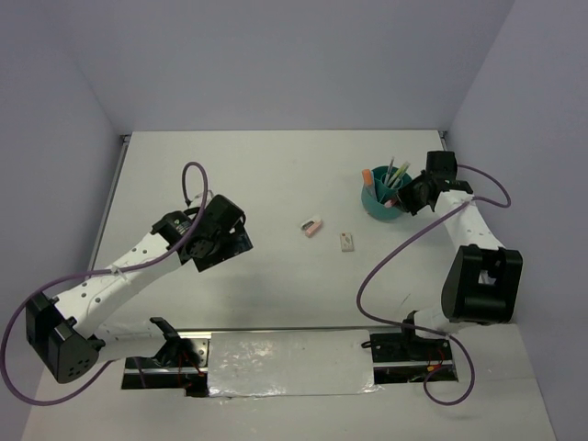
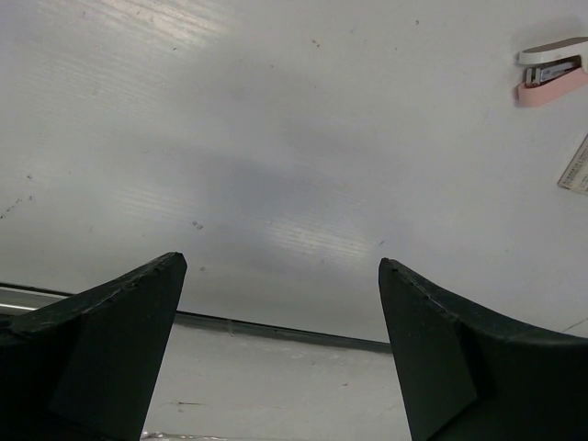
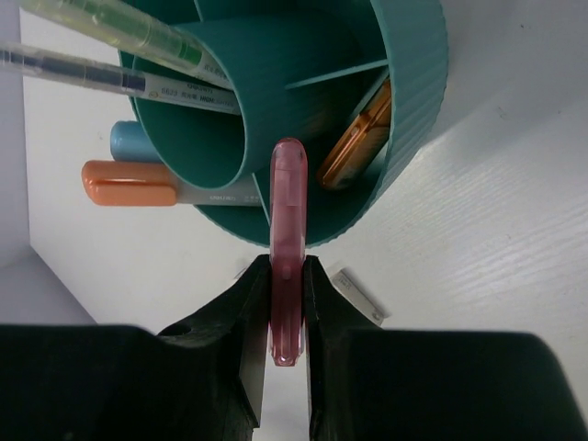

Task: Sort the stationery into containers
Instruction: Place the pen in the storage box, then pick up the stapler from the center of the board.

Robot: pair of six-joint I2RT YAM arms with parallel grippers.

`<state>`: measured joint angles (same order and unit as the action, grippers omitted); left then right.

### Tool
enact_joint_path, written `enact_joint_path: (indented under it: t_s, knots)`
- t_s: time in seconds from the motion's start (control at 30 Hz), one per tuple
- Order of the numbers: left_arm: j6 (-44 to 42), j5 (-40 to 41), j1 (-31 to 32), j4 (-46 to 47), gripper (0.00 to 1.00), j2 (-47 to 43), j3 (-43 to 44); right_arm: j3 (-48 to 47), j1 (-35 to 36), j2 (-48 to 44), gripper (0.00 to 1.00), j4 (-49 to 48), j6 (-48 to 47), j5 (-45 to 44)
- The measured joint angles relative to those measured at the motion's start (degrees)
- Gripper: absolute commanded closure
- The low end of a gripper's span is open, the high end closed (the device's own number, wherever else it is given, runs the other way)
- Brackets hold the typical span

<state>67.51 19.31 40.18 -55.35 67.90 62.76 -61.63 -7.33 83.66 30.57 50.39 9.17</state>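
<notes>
The round teal organiser [image 1: 381,204] stands at the back right and holds several pens and highlighters. In the right wrist view its ribbed wall [image 3: 418,110] encloses an orange highlighter [image 3: 129,182], a blue one [image 3: 129,141], a yellow-green pen [image 3: 129,32], a clear pen [image 3: 83,73] and an orange-brown item [image 3: 354,147]. My right gripper [image 3: 287,268] is shut on a pink highlighter [image 3: 287,211], whose tip is over the organiser's near rim; in the top view the gripper [image 1: 411,195] is at the organiser's right side. My left gripper [image 2: 280,266] is open and empty above bare table, left of centre [image 1: 223,241].
A small pink and white item [image 1: 312,225] and a small white item [image 1: 346,242] lie mid-table; both show at the right edge of the left wrist view, pink [image 2: 551,73] and white [image 2: 577,170]. A white strip [image 3: 358,296] lies on the table under my right gripper. Walls close in left, right and back.
</notes>
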Motion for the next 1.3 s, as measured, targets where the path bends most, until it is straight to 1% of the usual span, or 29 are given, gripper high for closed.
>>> enact_joint_path:
  t_s: [0.03,0.1,0.2,0.27,0.3,0.33,0.37,0.53,0.63,0.67,0.77,0.8,0.83,1.0,1.13,1.23,1.3]
  knots:
    - [-0.04,-0.17,0.00,0.02,0.01,0.00,-0.37,-0.33,-0.22,0.52,0.79,-0.07,0.20,0.11]
    - [-0.15,-0.31,0.00,0.02,0.01,0.00,-0.55,-0.74,-0.61,1.38,0.67,-0.11,0.81,0.31]
    - [-0.74,-0.35,0.00,0.07,0.01,0.00,-0.52,-1.22,-1.20,2.23,0.58,-0.09,1.18,0.74]
    - [-1.49,-0.35,0.00,0.04,0.01,0.04,-0.48,-1.86,-1.46,2.84,0.46,-0.02,1.40,0.83]
    - [-1.66,-0.35,0.00,-0.04,0.01,0.15,-0.28,-2.25,-1.53,3.17,0.36,0.00,1.33,0.85]
    - [-1.86,-0.35,0.00,0.00,0.01,0.28,-0.07,-2.69,-1.57,3.48,0.33,0.02,1.44,0.94]
    - [-2.38,-0.35,0.00,-0.04,0.01,0.52,0.35,-3.21,-1.57,3.74,0.27,0.15,1.22,1.05]
    - [-5.97,-1.62,-0.02,1.42,0.01,2.69,2.29,-5.44,-1.57,3.78,0.26,0.76,0.46,1.97]
    - [-10.12,-4.48,0.04,5.99,0.01,5.57,2.40,-6.80,-1.46,2.12,0.26,1.38,-1.53,2.05]
    - [-12.66,-6.05,0.15,8.55,0.01,6.97,2.62,-7.02,-1.18,0.76,0.25,1.57,-2.75,2.01]
    - [-18.58,-8.17,1.31,13.60,0.01,14.64,5.64,-7.10,-0.04,-5.40,0.25,2.38,-6.49,1.77]
    - [-20.90,-8.52,1.92,15.72,0.01,17.33,6.95,-7.10,0.74,-7.96,0.22,2.54,-7.80,1.90]
    - [-23.39,-8.98,2.67,17.66,0.02,20.33,8.55,-7.10,1.68,-10.67,0.22,2.62,-9.11,2.21]
    - [-36.30,-9.51,5.77,23.85,0.05,36.48,19.52,-3.85,5.51,-23.52,0.22,2.97,-15.04,7.17]
    - [-44.02,-9.11,7.02,26.99,0.03,47.04,25.38,-0.48,6.97,-28.17,0.22,6.21,-18.32,11.50]
    - [-48.04,-8.55,7.15,28.46,0.02,51.23,26.12,0.42,9.16,-29.57,0.22,9.68,-20.17,12.59]
    - [-49.22,-7.96,7.13,29.57,0.02,52.76,26.16,0.57,10.62,-30.97,0.22,11.39,-20.94,12.92]
